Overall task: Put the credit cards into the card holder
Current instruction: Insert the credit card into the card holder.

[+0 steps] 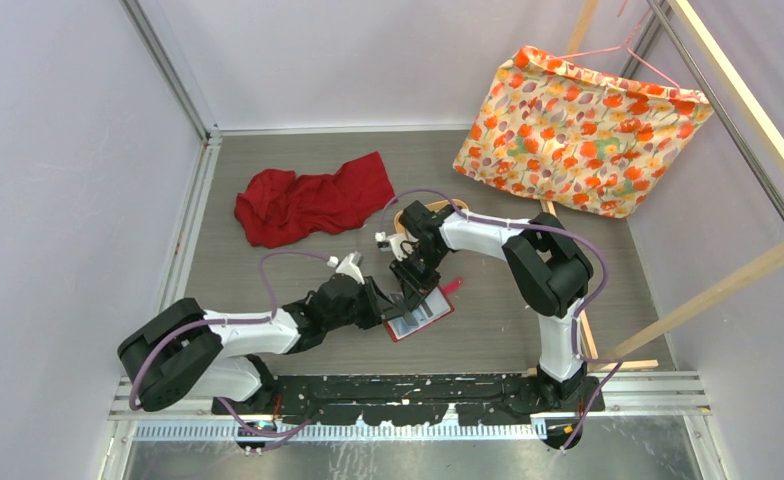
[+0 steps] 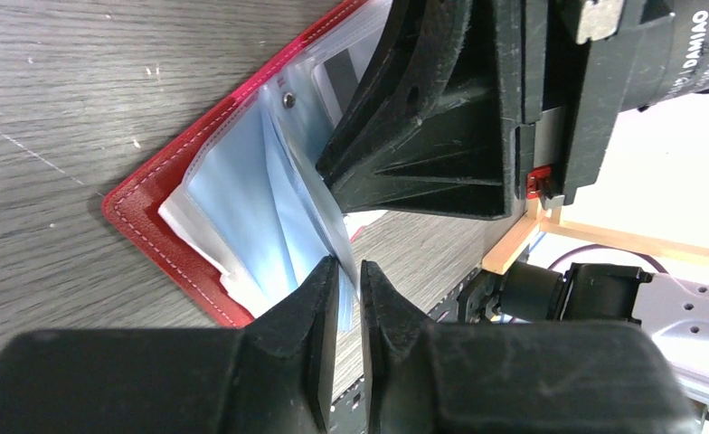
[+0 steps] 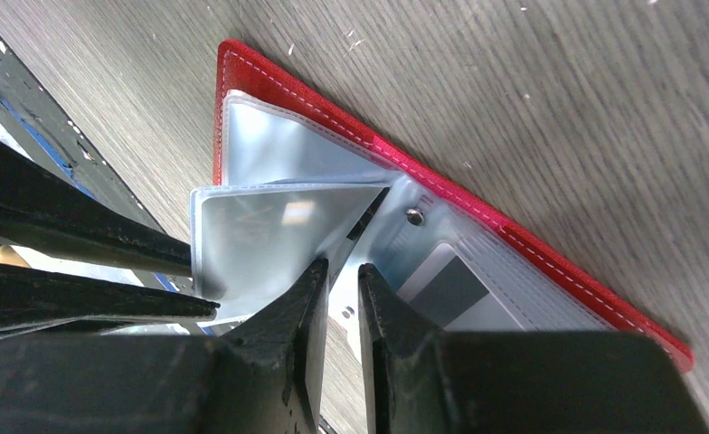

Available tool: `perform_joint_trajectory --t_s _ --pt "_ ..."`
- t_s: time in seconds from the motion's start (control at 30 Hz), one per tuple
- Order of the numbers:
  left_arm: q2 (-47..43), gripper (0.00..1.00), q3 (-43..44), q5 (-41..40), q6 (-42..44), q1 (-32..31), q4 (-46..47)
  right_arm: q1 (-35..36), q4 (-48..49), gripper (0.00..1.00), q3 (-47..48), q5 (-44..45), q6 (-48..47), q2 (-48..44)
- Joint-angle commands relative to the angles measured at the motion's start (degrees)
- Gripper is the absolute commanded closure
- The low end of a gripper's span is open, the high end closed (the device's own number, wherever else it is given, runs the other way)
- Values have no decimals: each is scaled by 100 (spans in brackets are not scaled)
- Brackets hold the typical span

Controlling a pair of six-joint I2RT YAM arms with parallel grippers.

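Observation:
The red card holder (image 1: pixel 440 310) lies open on the table between the two arms, its clear pockets (image 2: pixel 242 199) fanned upward. My left gripper (image 1: pixel 386 306) comes in from the left, and its jaws (image 2: pixel 346 268) are closing on the edge of one clear pocket leaf. My right gripper (image 1: pixel 414 288) hangs over the holder's middle with its jaws (image 3: pixel 342 269) a narrow gap apart; the clear sheet stands bent up between them, not pinched. One pale credit card (image 3: pixel 450 280) with a grey stripe sits inside a pocket of the card holder (image 3: pixel 441 185). The same credit card (image 2: pixel 337 68) shows beside the right gripper's black body (image 2: pixel 441 117).
A crumpled red cloth (image 1: pixel 313 200) lies at the back left. A floral orange cloth (image 1: pixel 578 130) hangs on a hanger at the back right. A tan wooden tray (image 1: pixel 406 214) shows partly behind the right arm. Wooden frame bars (image 1: pixel 588 335) run along the right side.

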Motion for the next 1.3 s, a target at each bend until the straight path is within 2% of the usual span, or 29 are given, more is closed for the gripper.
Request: perform_joint_trajectory --t_s 0.0,0.13,0.23,0.47,0.73,0.93,1.1,1.27 --pt "-67 85 81 94 103 -35 573 -46 -59 74 124 53 -142 15" --pt "-79 87 75 23 130 -35 466 -113 -113 69 140 -85 -212 -131" --pt "11 93 101 23 143 -35 468 -145 -161 63 139 -260 -294 -248" --pt "117 99 195 1 139 -35 348 -220 -346 53 205 -470 -525 -472" --pt "128 100 176 -106 -199 -35 451 -329 -502 50 82 -471 -1120 -1180" --pt "198 100 107 -182 -854 -35 678 -139 -411 49 -377 -826 -1824 -1852" --pt "355 100 166 -189 -1604 -35 529 365 351 48 -959 -131 -1916 -2345" --pt "297 100 249 -375 -2006 -35 204 709 505 45 -1089 622 -2026 -2363"
